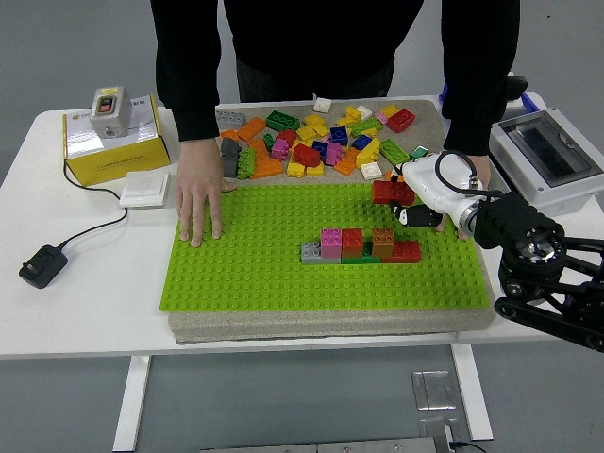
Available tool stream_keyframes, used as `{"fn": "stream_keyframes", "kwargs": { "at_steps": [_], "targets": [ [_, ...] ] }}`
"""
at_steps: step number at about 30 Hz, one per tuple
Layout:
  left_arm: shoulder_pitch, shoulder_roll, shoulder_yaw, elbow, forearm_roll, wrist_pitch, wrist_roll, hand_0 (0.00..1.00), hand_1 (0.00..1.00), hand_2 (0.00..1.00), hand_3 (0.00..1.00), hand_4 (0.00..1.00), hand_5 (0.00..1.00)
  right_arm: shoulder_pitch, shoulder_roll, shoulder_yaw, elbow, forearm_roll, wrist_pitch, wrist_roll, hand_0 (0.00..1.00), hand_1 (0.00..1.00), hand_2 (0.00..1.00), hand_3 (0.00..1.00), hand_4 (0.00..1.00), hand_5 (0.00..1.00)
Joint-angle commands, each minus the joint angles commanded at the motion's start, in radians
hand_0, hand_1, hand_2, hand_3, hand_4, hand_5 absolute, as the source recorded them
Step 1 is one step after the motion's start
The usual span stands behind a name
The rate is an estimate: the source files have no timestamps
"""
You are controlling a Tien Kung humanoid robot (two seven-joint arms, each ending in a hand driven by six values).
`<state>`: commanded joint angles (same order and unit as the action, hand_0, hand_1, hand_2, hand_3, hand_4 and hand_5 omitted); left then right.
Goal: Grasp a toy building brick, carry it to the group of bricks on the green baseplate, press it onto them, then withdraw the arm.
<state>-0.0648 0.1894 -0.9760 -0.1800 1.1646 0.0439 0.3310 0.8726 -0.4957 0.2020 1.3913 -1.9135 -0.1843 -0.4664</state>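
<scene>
Gripping a glossy red brick [391, 192], studded on top, the right hand [415, 200] has its fingers clamped around it; the brick juts leftward from the white palm, above the green baseplate [255, 269] and just up-right of the row of joined bricks [361, 245]. A person's hand [200, 201] lies flat on the knobbly plate's left edge.

1. Green studded baseplate [255, 274] lies mid-table on a grey foam pad [330, 324], w/ a short row of joined bricks [360, 245] right of its centre.
2. Loose pile of mixed plastic bricks [321, 142] sits on the pad behind the baseplate.
3. Yellow cardboard box [113, 146] far left; white flat switch plate [144, 188] just near it; black plug adapter [41, 265] nearer, at left edge.
4. Grey lidded electrical box [547, 156] far right.
</scene>
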Motion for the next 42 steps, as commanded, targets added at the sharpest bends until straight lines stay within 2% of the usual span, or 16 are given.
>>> {"fn": "stream_keyframes", "kwargs": {
  "at_steps": [6, 11, 21, 42],
  "targets": [
    [0.000, 0.001, -0.001, 0.000, 0.001, 0.002, -0.001, 0.666, 0.650, 0.564, 0.623, 0.309, 0.583, -0.002, 0.009, 0.004, 0.066, -0.015, 0.013, -0.013, 0.002, 0.083, 0.623, 0.635, 0.498, 0.341],
    [0.000, 0.002, -0.002, 0.000, 0.003, 0.004, -0.001, 0.666, 0.650, 0.565, 0.627, 0.312, 0.580, -0.004, 0.029, 0.007, 0.083, -0.025, 0.017, -0.020, 0.002, 0.084, 0.622, 0.634, 0.495, 0.338],
    [-0.001, 0.003, -0.001, 0.000, -0.001, 0.004, -0.001, 0.666, 0.651, 0.564, 0.627, 0.282, 0.585, 0.008, 0.077, -0.021, 0.072, -0.011, 0.033, -0.026, 0.002, 0.082, 0.621, 0.628, 0.509, 0.327],
    [0.001, 0.008, 0.000, 0.000, -0.002, 0.005, 0.000, 0.666, 0.650, 0.565, 0.627, 0.279, 0.588, -0.028, 0.090, -0.004, 0.063, 0.015, 0.056, -0.038, 0.002, 0.080, 0.621, 0.630, 0.504, 0.313]
  ]
}}
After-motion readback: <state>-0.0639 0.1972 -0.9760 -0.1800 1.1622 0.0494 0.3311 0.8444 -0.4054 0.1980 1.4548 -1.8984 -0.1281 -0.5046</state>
